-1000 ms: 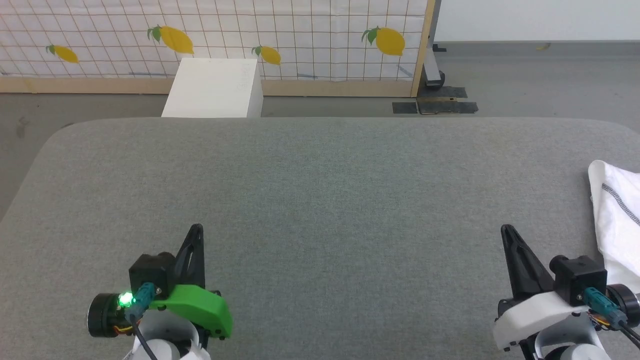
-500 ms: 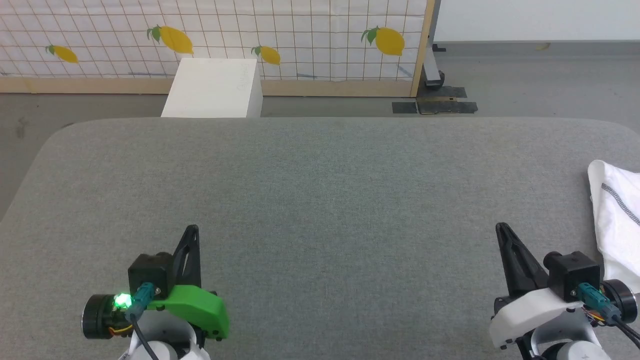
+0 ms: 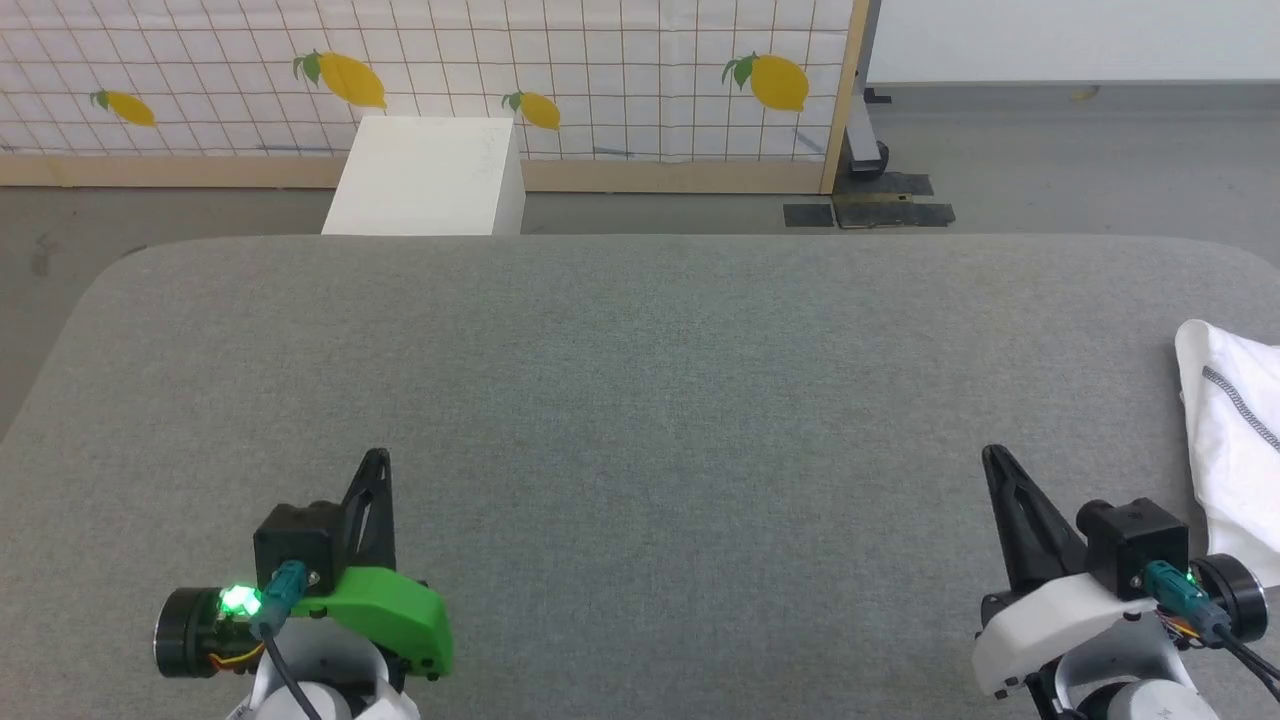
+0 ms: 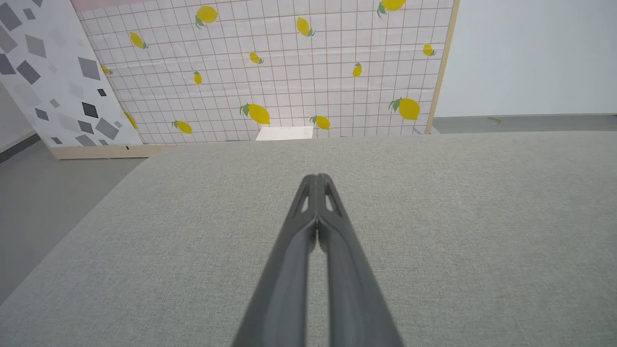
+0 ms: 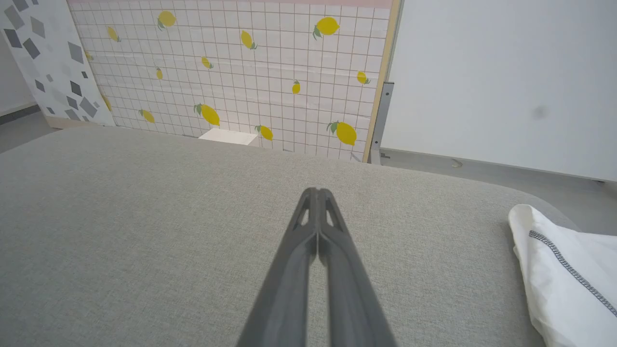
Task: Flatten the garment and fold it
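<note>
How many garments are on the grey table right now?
1. A white thin-fabric top with dark zigzag stitching lies at the grey fabric-covered table's right edge, right of the right claw, cut off by the frame. More could lie out of frame.

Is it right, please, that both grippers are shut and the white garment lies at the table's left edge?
No: the garment lies at the table's right edge, as the head view shows; the left gripper and right gripper are shut.

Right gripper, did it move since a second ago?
Yes. In the head view the right gripper has slid a little to the left, away from the garment, which has stayed put.
</note>
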You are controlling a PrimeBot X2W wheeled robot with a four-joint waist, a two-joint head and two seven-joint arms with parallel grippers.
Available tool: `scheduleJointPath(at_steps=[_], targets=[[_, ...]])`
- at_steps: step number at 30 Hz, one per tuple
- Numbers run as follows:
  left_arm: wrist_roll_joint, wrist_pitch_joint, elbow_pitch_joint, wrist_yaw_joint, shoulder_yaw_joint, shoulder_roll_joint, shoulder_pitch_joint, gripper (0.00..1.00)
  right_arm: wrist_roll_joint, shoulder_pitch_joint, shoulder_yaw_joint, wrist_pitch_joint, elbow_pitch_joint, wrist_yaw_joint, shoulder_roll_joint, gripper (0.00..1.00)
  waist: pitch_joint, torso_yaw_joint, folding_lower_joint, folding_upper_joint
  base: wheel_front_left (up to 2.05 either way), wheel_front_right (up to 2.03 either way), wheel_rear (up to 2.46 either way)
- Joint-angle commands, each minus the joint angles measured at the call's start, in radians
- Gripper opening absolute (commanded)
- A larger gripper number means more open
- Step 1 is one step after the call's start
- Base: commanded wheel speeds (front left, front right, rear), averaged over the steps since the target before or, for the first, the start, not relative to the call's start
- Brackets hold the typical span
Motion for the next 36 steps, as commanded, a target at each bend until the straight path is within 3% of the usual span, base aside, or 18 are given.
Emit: scheduleJointPath(at_steps=[1, 36], targets=[[0.012, 0.005, -0.01, 0.011, 0.005, -0.005, 0.018, 0.0, -0.007, -0.018, 0.004, 0.007, -0.007, -0.001, 0.003, 0.0, 0.0, 0.0, 0.0, 0.0, 0.0, 0.0, 0.0], [0.019, 0.014, -0.018, 0.015, 0.008, -0.005, 0.02, 0.0, -0.009, -0.019, 0.008, 0.014, -0.009, -0.002, 0.003, 0.0, 0.0, 0.0, 0.0, 0.0, 0.0, 0.0, 0.0]])
